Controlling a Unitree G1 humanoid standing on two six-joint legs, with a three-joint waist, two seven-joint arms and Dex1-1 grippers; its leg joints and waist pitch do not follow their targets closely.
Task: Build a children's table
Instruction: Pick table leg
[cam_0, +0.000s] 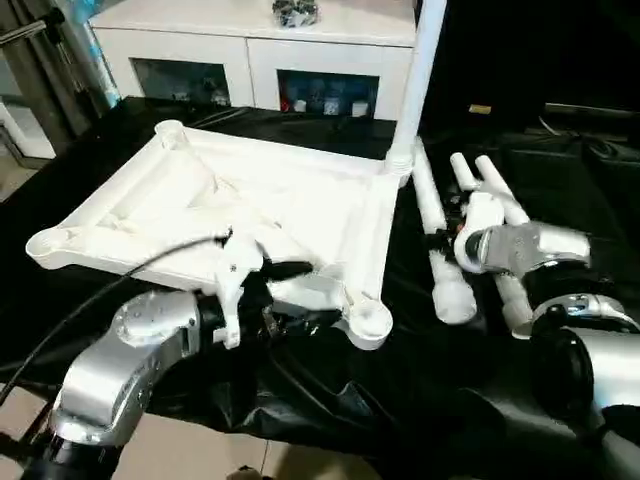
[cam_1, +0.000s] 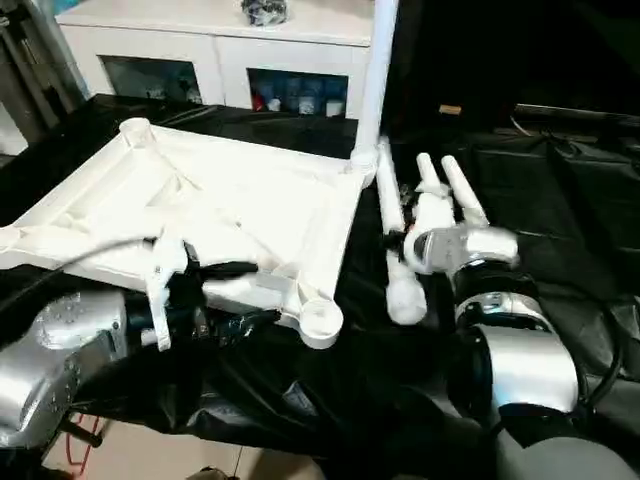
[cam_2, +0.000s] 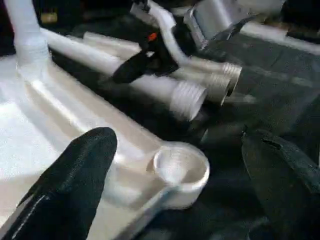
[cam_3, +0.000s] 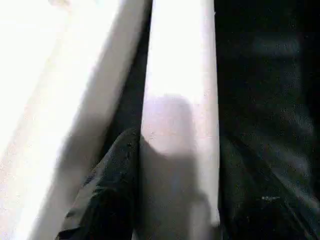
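One leg (cam_0: 418, 80) already stands upright in the far right socket of the tabletop (cam_0: 250, 200), which lies upside down on the black worktop (cam_0: 560, 160), and three loose legs lie side by side just to its right. The right gripper (cam_3: 175, 165) has its two fingers around one of these loose legs (cam_3: 182, 75), with a black finger (cam_3: 107, 190) pressed against the tube; I judge that it closes on this leg for lifting. The left gripper (cam_2: 175, 185) is wide open and holds nothing; it hovers at the near right socket (cam_2: 181, 167), one finger over the rim of the tabletop. To do this step well, the grip should become firm before the leg leaves the worktop, because the tube is smooth and tapered and may slip. The threaded end (cam_2: 187, 99) should then come straight over the empty socket and turn in without tilt, while the left gripper steadies the tabletop.
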